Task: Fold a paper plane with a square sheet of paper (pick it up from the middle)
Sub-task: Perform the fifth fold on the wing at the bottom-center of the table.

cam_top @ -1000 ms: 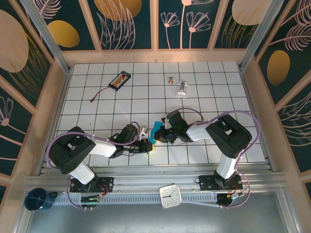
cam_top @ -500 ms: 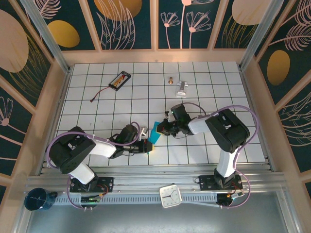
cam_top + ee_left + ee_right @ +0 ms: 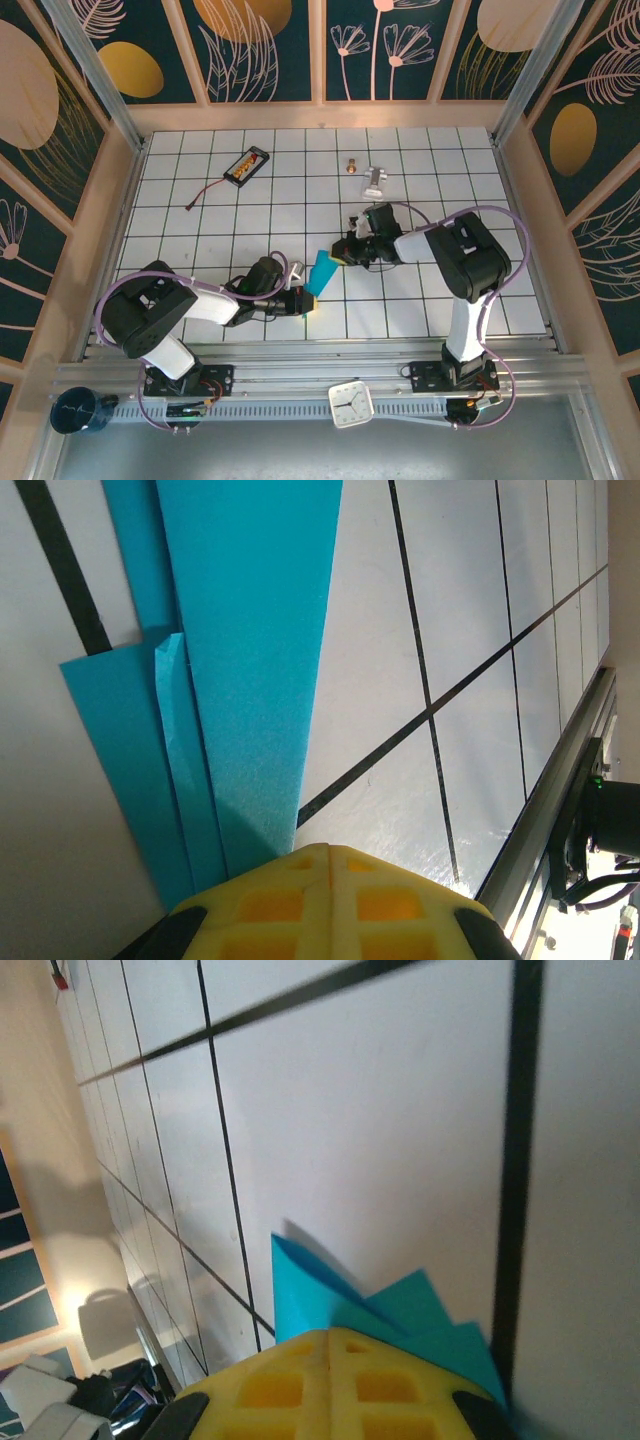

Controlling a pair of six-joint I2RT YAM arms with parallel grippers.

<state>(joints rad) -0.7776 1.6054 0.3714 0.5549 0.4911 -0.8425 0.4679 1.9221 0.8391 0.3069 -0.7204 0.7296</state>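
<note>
The paper [image 3: 322,272] sat low on the white grid surface [image 3: 200,200], just near of centre, already folded down to a narrow, layered teal strip. And it was pressed down at both ends! The left claw [image 3: 305,299] was fully shut and pressing on the near-left end, its yellow pads pressed together over the stacked layers. The right claw [image 3: 342,256] was closed just as tight, sliding over the far-right end.

The long axis ran diagonally, from near-left up to far-right, straight along the line between the two claws. In the right wrist view, sharp corners of the layers poked out past the pads. In the left wrist view, the long parallel fold edges ran away from the pads. Which end was the nose, I couldn't say.

As for handling, this looked featherlight, thin and floppy, stiff only along its creases. It would likely crumple or tear if the claws pulled apart hard or twisted against each other. Pressing down flat across all the layers at the ends, as here, seemed the safe hold, because a grip on a single flap could let the folds spring open.

Well off at the far side lay a black battery pack [image 3: 246,165] and a small metal piece [image 3: 374,181].
</note>
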